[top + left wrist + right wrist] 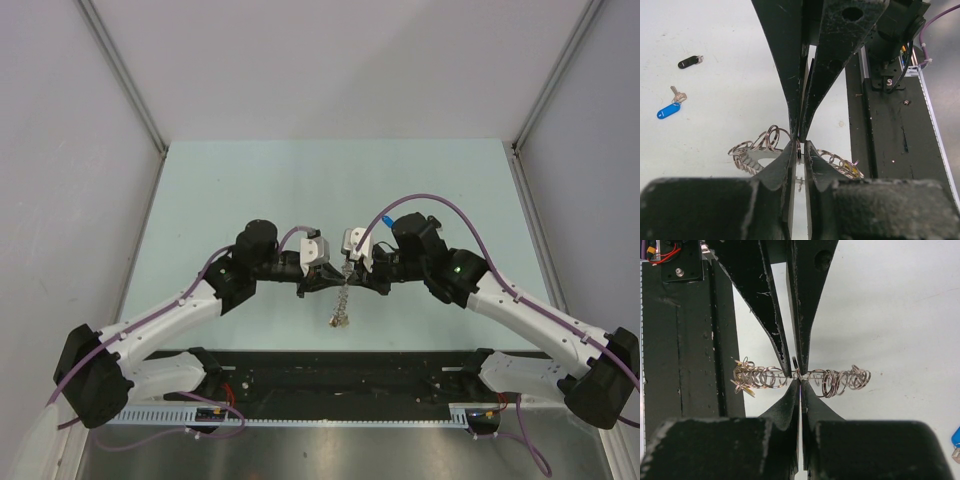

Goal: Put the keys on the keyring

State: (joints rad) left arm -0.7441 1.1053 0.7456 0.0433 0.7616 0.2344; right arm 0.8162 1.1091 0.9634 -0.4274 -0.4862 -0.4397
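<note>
Pinching the keyring (pixel 840 382), left hand (pixel 798 150) and right hand (pixel 799 377) both. Yellow key (pixel 854 172) looks on; blue key (pixel 665 110), black key (pixel 687 62) loose, well apart from them.

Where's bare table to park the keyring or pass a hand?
Free: the far table strip up to the back wall, plus both side margins. Crowded: the centre, where left gripper and right gripper pinch the keyring, blue key and black key lying well apart from them.

the keyring (pixel 832 382) is partly hidden; the blue key (pixel 956 439) is cropped.
</note>
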